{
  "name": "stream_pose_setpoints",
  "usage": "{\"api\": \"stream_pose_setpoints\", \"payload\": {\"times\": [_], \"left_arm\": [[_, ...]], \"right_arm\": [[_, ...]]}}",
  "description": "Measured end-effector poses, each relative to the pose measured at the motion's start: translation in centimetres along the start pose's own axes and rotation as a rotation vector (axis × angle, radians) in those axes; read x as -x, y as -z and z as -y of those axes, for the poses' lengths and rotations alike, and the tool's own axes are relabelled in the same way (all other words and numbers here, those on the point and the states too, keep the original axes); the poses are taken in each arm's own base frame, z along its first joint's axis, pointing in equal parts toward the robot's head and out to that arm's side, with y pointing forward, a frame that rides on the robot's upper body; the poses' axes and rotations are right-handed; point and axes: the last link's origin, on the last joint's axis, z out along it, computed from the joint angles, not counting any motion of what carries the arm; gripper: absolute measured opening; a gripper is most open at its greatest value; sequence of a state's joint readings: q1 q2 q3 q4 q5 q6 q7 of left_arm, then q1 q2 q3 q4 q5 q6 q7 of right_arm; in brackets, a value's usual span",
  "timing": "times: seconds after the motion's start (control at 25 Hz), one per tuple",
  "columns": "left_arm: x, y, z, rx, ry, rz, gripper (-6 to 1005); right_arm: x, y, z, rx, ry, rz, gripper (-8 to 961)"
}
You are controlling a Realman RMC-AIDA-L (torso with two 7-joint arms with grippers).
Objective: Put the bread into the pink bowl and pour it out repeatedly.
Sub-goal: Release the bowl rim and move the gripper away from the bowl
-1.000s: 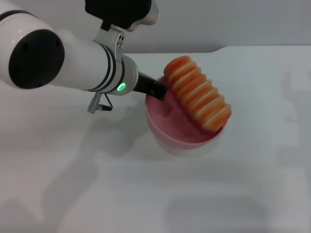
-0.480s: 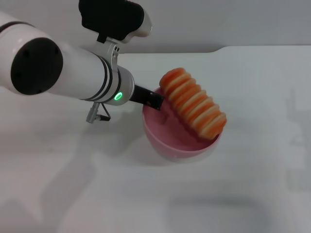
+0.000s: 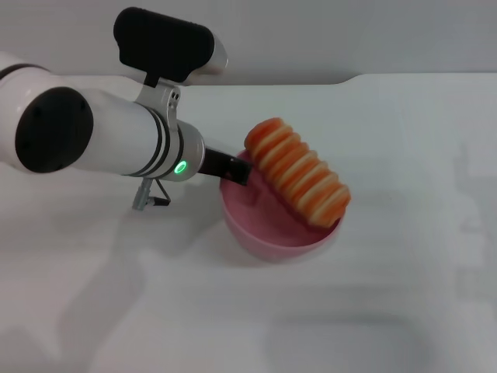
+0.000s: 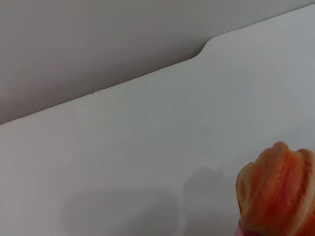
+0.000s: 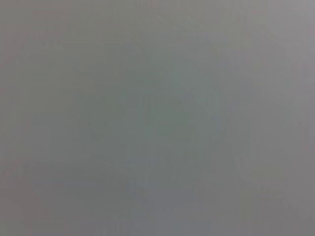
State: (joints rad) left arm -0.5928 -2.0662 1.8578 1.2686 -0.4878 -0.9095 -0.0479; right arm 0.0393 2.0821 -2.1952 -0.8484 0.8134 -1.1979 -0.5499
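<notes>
Left pincer (image 3: 235,169), pinching the glossy pink plastic bowl's (image 3: 268,237) rim at frame centre, is risking the protruding orange ridged toy loaf (image 3: 299,172) toppling out early.

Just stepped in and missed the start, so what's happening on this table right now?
The robot's left gripper is clamped on the far-left rim of the pink bowl and holds it over the white table. The bread, an orange ridged toy loaf, lies across the bowl with both ends jutting past the rim, so it has not been poured out. The right arm is not in the head view, and its wrist camera shows only blank grey.
</notes>
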Motion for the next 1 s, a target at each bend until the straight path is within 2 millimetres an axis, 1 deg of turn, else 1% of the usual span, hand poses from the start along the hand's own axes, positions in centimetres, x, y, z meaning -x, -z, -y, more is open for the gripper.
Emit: {"api": "stream_pose_setpoints", "payload": {"times": [0.4, 0.64, 1.0], "left_arm": [[0.9, -0.5, 0.1, 0.011, 0.035, -0.002, 49], [1.4, -0.7, 0.3, 0.009, 0.047, -0.004, 48], [1.6, -0.7, 0.4, 0.015, 0.063, -0.003, 49]], "right_arm": [[-0.5, -0.5, 0.0, 0.002, -0.008, -0.034, 596], [-0.5, -0.7, 0.0, 0.0, -0.01, -0.033, 597], [-0.5, -0.8, 0.0, 0.005, -0.01, -0.039, 598]]}}
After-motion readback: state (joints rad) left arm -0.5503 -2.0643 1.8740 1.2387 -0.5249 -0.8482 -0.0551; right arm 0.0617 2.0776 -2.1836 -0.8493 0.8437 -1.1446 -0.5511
